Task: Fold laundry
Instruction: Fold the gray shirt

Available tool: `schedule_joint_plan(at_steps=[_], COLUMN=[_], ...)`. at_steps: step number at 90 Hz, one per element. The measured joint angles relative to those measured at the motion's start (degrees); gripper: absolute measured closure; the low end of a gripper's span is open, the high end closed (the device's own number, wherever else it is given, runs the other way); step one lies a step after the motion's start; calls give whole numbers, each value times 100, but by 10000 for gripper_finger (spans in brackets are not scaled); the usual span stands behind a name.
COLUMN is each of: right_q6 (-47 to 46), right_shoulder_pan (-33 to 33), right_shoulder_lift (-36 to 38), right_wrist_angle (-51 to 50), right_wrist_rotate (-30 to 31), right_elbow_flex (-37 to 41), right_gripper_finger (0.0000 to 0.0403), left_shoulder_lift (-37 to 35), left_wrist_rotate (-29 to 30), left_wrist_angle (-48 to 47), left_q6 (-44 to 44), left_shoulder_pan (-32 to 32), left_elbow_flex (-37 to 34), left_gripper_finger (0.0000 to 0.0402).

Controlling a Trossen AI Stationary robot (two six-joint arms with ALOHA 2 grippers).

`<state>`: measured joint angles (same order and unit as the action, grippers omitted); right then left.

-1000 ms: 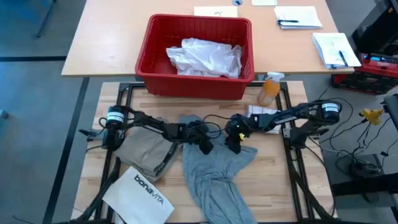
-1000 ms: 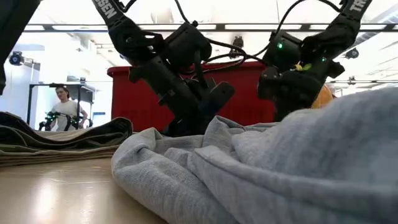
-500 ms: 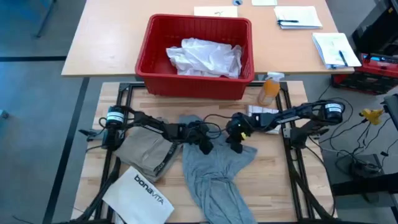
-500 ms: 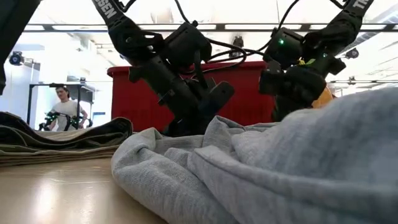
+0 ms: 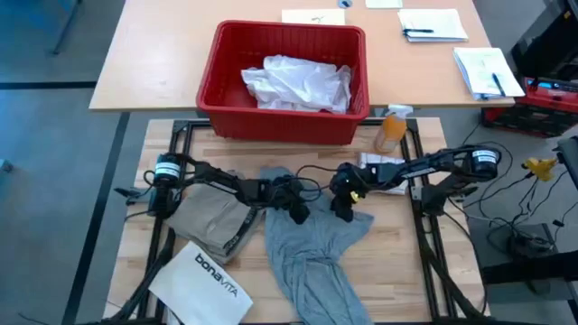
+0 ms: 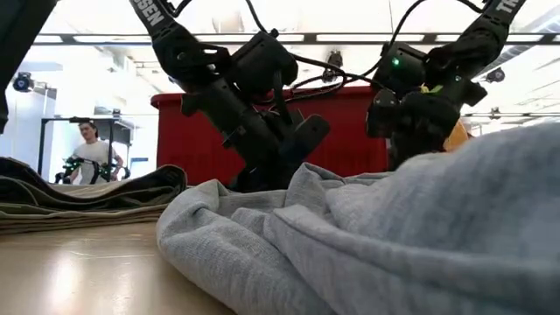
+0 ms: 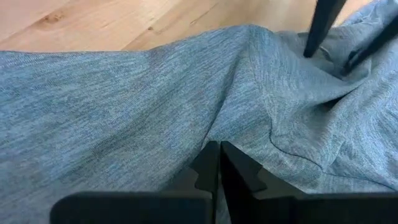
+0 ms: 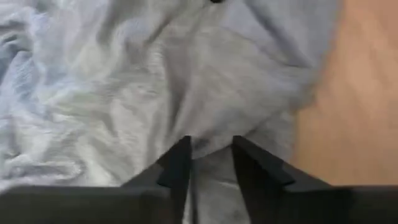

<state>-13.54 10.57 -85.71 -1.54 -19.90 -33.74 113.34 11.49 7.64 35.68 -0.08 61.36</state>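
Note:
The grey T-shirt (image 5: 312,253) lies crumpled on the wooden table's middle, reaching toward the near edge. My left gripper (image 5: 296,213) stands on its far left part and my right gripper (image 5: 341,213) on its far right part, both pointing down, the left shut on the cloth and the right a little open. Left of the T-shirt, a folded khaki-tan piece (image 5: 209,221) lies flat on the table. A white shirt (image 5: 298,81) lies bunched in the red basket (image 5: 217,63) beyond the far edge. My left gripper pinches a raised fold of the grey T-shirt (image 7: 214,134) between its two fingers, which nearly touch. It comes from above, slanting. The cloth around the fold rests slack on the table. My right gripper has its two fingers open at the T-shirt (image 8: 210,140), coming from above. Creases run out from that spot. The fingers stand a little apart with cloth showing at the gap; whether any of it is between them, and how many layers, I cannot tell.
A stiff white bag printed "bonavita" (image 5: 203,282) lies at the near left corner. An orange spray bottle (image 5: 392,126) stands at the far right beside the basket. Papers (image 5: 432,24) lie on the far table. A person (image 6: 87,149) shows in the room behind.
My right gripper has edged slightly up and toward the table's right over the T-shirt. My left gripper and the rest of the cloth have kept still.

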Motion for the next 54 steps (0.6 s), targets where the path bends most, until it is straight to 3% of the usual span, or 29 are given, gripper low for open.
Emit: schedule_joint_plan(at_steps=[10,19,54], right_q6=[32,68,365], right_shoulder_pan=[-7,-7,-7], right_shoulder_lift=[0,0,-210], right_wrist_angle=[63,138,201], right_wrist_rotate=[21,59,201], right_elbow_flex=[0,0,-2], right_gripper_finger=[232,224,286], left_shoulder_lift=[0,0,0], left_wrist_rotate=[0,2,5], left_wrist_angle=[0,0,-2], left_q6=[0,2,2], left_shoulder_pan=[0,0,0], left_elbow_flex=[0,0,0], left_gripper_finger=[402,402,402])
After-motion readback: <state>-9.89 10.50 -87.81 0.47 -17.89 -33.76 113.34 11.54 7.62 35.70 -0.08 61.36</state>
